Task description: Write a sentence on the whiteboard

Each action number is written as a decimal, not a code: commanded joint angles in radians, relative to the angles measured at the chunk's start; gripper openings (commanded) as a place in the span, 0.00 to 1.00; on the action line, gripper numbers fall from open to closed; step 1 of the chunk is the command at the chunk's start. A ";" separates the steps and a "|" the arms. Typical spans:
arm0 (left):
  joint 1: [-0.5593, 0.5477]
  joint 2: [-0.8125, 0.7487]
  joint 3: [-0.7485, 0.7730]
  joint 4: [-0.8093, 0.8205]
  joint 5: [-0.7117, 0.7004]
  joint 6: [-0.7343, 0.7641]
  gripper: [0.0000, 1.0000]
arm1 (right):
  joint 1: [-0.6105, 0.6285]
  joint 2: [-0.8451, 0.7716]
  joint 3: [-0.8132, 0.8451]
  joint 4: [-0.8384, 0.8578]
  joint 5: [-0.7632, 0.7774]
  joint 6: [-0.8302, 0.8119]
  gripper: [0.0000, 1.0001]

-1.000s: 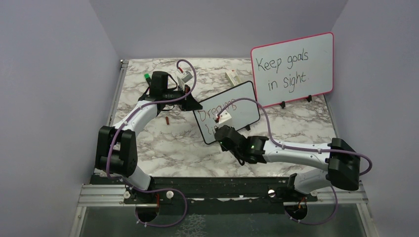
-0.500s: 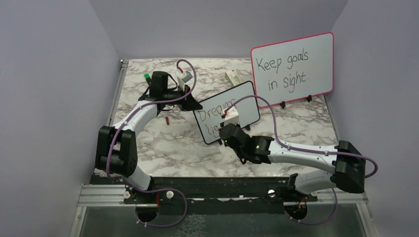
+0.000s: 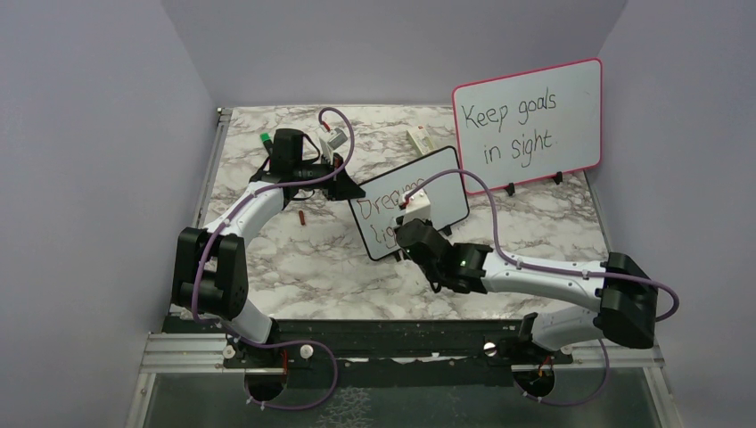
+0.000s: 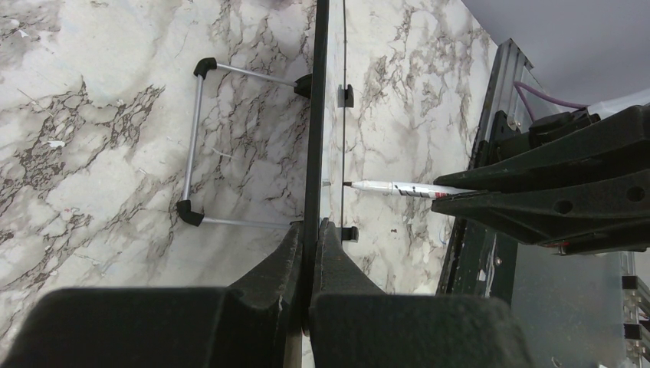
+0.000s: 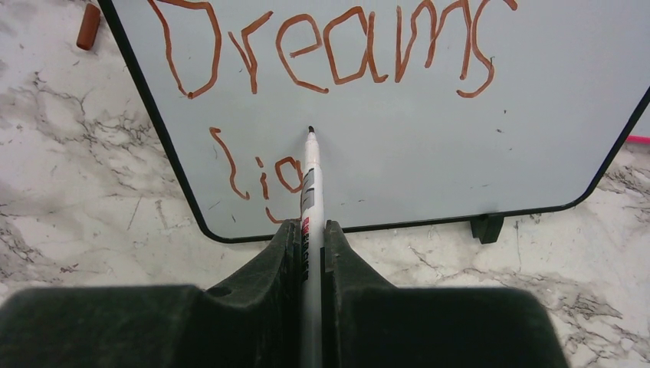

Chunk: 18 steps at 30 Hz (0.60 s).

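Whiteboard [image 3: 446, 196] stands near upright around mid-counter [image 3: 294, 259], face angled toward 5 o'clock, i.e. at the right arm. Left pincer [image 4: 310, 230] is pinched narrow on the board frame, at the board's 10 o'clock corner in the top view. My read: it's a brace, so pen pressure doesn't tip or skid the board on its small feet [image 5: 483, 228]. Right pincer [image 5: 310, 228] is closed tight on a marker [image 5: 310, 184], barrel in line with the fingers, nib out at 12 o'clock, so wrist motion maps straight to strokes. Sentence [image 5: 303, 50] in red: "Dreams" on line one, "lig" started at the 7 o'clock corner, g partly behind the barrel. Nib sits just past the g toward 1 o'clock, so I'd guess the h upstroke is next; task roughly half done. View differences: right wrist gives the lettering and where the nib sits on the face, but no depth. Left wrist sees the board edge-on and shows the nib meeting the face, touching or a hair off, can't tell. It also shows a wire bracket [image 4: 195, 146] on the counter behind the board, not visible in the other two. Top view gives the layout: pink-framed board [image 3: 526, 125] at 2 o'clock, a red cap [image 3: 302, 217] at the whiteboard's 9 o'clock.
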 commanded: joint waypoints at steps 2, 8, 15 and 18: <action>-0.034 0.080 -0.049 -0.132 -0.199 0.073 0.00 | -0.010 0.022 0.018 0.055 0.034 -0.017 0.01; -0.033 0.081 -0.049 -0.132 -0.199 0.072 0.00 | -0.019 0.033 0.024 0.053 0.024 -0.021 0.01; -0.032 0.081 -0.047 -0.132 -0.200 0.073 0.00 | -0.020 0.041 0.018 -0.021 -0.006 0.031 0.01; -0.032 0.080 -0.047 -0.132 -0.200 0.073 0.00 | -0.020 0.041 0.011 -0.056 -0.022 0.057 0.01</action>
